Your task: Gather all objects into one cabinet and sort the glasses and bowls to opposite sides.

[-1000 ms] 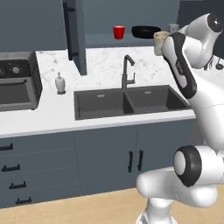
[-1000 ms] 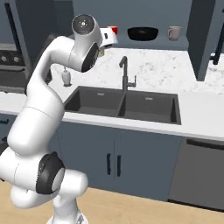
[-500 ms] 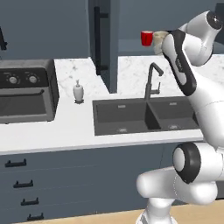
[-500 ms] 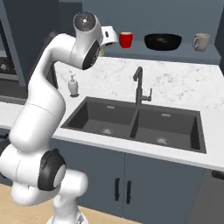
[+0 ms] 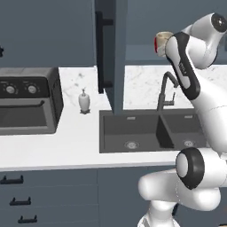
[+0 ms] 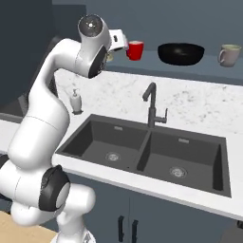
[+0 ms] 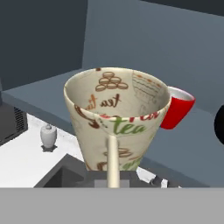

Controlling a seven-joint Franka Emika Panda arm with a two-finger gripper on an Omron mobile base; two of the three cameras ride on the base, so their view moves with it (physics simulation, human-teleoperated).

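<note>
Gripper: closed on patterned mug | mug lettering: "tea" | position: just beside red cup

- The cream mug in the middle of the hand view carries the only readable lettering: "tea" in brown script on its inner wall, toward the upper left.
- "tea" again in green on the outer wall, lower centre right.
- Red lettering beside it is cut off and unreadable.
</note>
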